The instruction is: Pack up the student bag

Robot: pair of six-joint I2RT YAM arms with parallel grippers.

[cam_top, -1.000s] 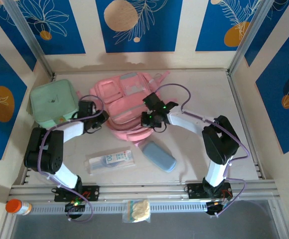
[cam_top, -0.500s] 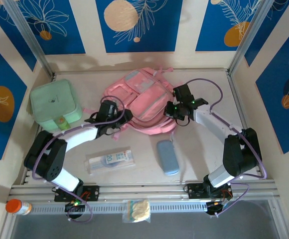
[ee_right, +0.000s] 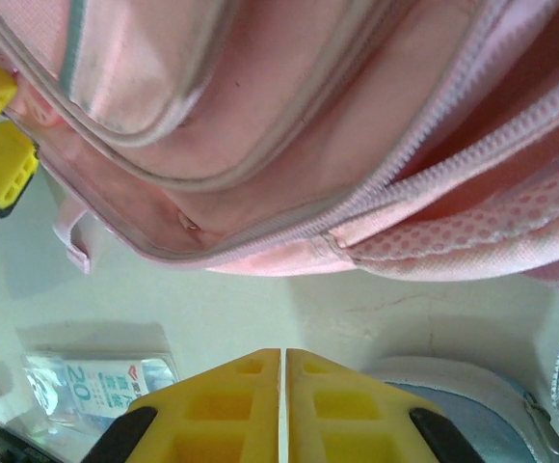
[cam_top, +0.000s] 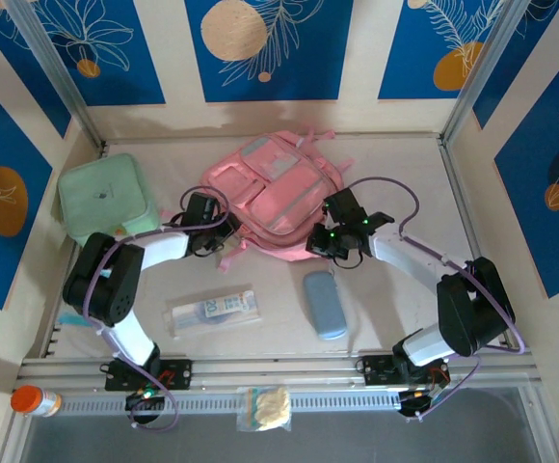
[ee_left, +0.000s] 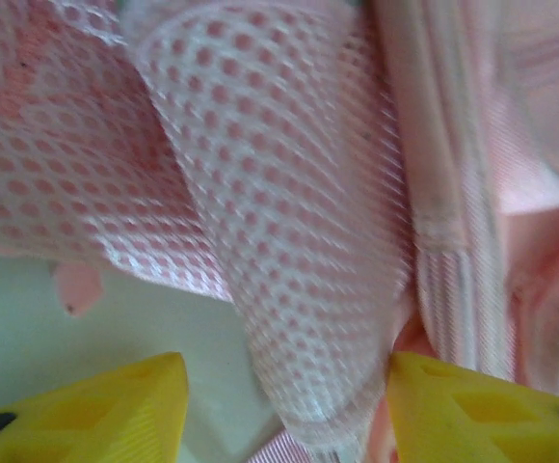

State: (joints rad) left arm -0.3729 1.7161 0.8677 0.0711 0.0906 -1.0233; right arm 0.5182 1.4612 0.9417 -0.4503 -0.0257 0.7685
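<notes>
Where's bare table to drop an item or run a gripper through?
Widest free patch: the far-right corner, between the student bag and the right rail. Smaller: the gap between the clear packet and the blue pouch. Crowded: the bag's near edge, where the left gripper and right gripper sit, and beside the mint case.

Found the student bag point(cam_top: 275, 198) lying flat at the far middle of the table point(cam_top: 405, 174), soft pink, pale front pockets upward, mesh straps loose.

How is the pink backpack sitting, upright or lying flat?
Lying flat. From above, the student bag is spread on the table, with its front pocket panels facing up.
</notes>
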